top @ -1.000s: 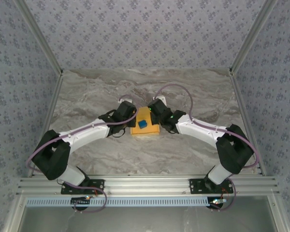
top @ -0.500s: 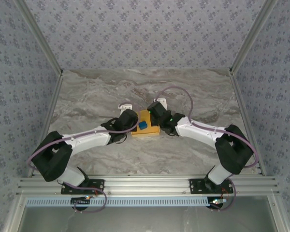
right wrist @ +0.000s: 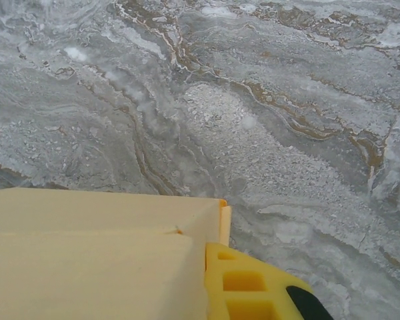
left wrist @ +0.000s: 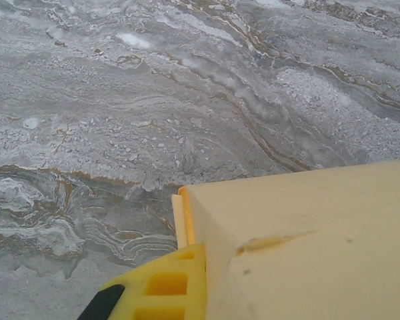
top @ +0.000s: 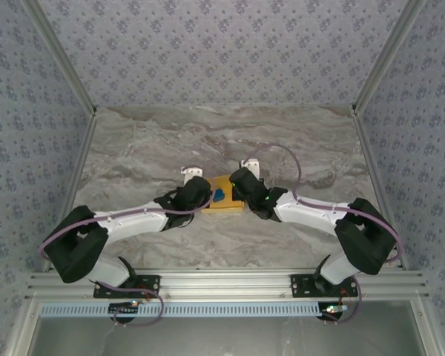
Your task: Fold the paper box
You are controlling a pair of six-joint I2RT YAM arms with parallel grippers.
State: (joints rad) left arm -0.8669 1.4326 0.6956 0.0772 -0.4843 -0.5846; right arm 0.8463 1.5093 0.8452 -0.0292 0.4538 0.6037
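Top view: the paper box (top: 230, 202) is held up, tilted, between the two grippers above the middle of the marbled worktop (top: 148, 148), showing as a small yellow-orange rectangle. A small blue cube (top: 218, 196) sits on its upper face, toward the 9 o'clock side.

Left end effector (top: 202, 194) is at the box's 9 o'clock end and right end effector (top: 237, 191) at its 3 o'clock end. Both arms reach in from the near edge and meet over the box.

Left wrist view: pale card of the paper box (left wrist: 307, 240) takes up the 4 o'clock part of the frame. One yellow finger (left wrist: 163, 288) with a black tip lies against the box's corner at 7 o'clock. A thin card edge stands just proud of that corner. I can make out only this one finger, so I cannot tell how wide the jaws stand.

Right wrist view: mirror case. The paper box (right wrist: 87, 260) is at 8 o'clock, with a seam line across its top. One yellow finger (right wrist: 243, 288) touches its corner at 5 o'clock. Opening cannot be told here either.
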